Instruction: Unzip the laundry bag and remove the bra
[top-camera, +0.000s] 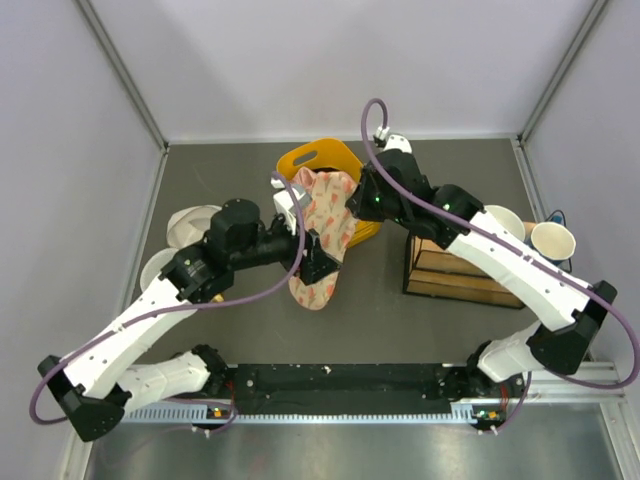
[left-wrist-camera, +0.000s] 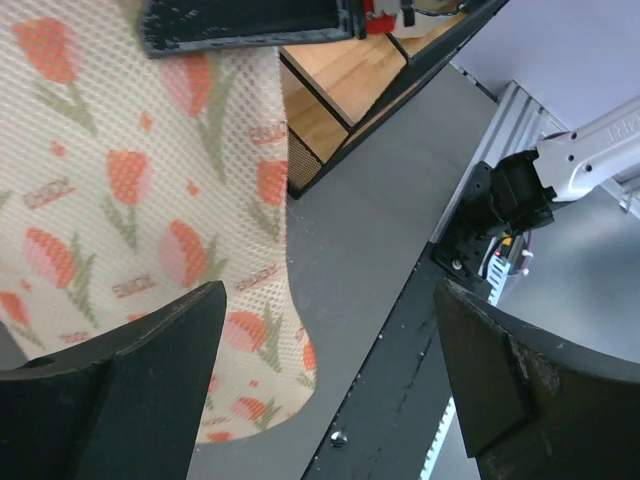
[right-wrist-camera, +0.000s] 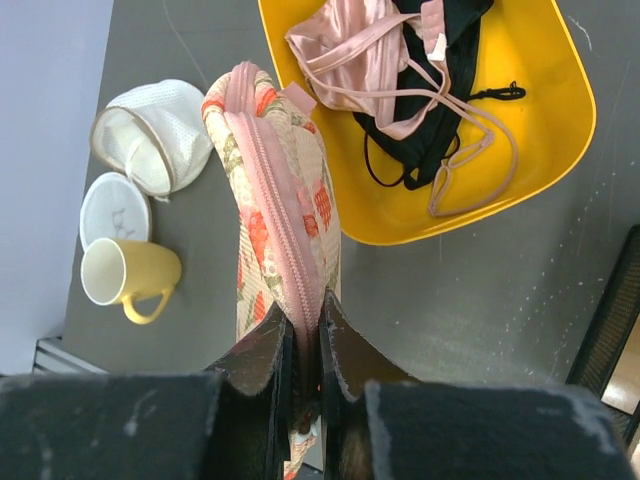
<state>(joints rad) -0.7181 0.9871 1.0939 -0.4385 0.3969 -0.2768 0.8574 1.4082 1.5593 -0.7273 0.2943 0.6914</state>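
The laundry bag (top-camera: 325, 225), pale pink mesh with orange-red tulip prints, hangs upright in front of the yellow basket, its lower end well above the table. My right gripper (right-wrist-camera: 305, 345) is shut on the bag's pink zip edging (right-wrist-camera: 280, 200), which runs closed up the bag's edge. My left gripper (left-wrist-camera: 330, 370) stands wide open beside the bag's lower end (left-wrist-camera: 130, 180); the fabric reaches just past its left finger (left-wrist-camera: 130, 385), and nothing is gripped. In the top view the left gripper (top-camera: 318, 262) sits at the bag's lower right side. The bra is hidden.
The yellow basket (right-wrist-camera: 550, 120) holds a pink strappy garment (right-wrist-camera: 370, 50) and a black garment (right-wrist-camera: 420, 130). A white mesh pouch (right-wrist-camera: 150, 135), a white lid (right-wrist-camera: 115, 210) and a yellow mug (right-wrist-camera: 125, 275) lie to the left. A wooden box (top-camera: 455, 265) and two cups (top-camera: 553, 240) stand at the right.
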